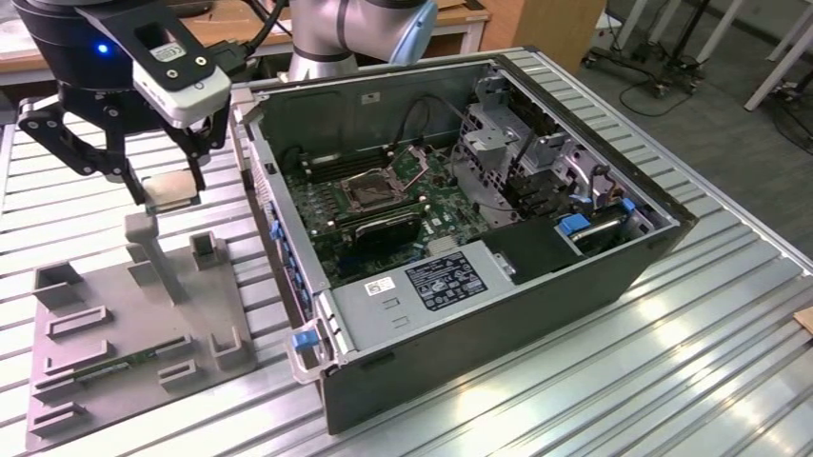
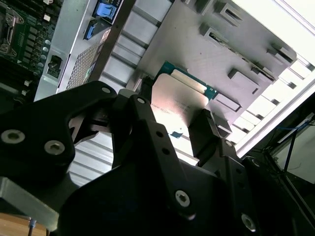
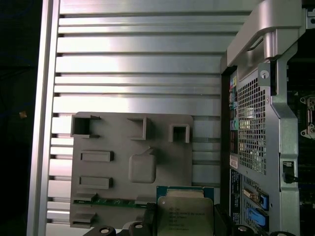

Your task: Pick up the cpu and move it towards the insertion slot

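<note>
**CPU held clear of the tray, beside the open case**

Nearest the wrist, we see the gripper (image 2: 179, 132) with its black fingers (image 2: 209, 130) closed on opposite edges of the cpu (image 2: 179, 105), a flat square chip with a matte silvery lid and a thin green rim. We judge that carrying it well means keeping it level and gripped at the edges only. Below lies the grey plastic tray (image 3: 115, 132) with its moulded pockets, resting on a ribbed aluminium table (image 3: 138, 64). Farther off, inside the computer case (image 1: 508, 286), the insertion slot (image 1: 372, 191) shows a dark centre in a silver frame.
</note>
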`<state>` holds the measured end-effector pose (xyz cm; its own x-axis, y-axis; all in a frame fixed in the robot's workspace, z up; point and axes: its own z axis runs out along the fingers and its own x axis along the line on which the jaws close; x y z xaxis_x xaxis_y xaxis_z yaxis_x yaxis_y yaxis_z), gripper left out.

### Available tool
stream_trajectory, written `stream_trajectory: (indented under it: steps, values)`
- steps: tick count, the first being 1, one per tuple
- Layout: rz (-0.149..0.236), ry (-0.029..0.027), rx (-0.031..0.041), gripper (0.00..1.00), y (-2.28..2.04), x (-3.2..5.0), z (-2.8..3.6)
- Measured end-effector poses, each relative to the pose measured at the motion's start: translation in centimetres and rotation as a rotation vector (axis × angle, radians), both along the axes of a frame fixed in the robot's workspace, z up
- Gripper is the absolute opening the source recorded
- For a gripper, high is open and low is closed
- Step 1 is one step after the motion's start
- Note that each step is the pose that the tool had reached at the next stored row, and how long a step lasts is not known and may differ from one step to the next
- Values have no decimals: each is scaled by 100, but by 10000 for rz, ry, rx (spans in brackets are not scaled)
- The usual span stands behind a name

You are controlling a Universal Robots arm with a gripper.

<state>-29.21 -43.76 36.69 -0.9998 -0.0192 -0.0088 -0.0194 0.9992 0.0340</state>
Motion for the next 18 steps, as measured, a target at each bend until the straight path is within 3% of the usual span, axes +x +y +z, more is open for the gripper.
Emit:
stream_trajectory:
  steps: [18]
  values:
    - [0,0,1,54,0,126,0]
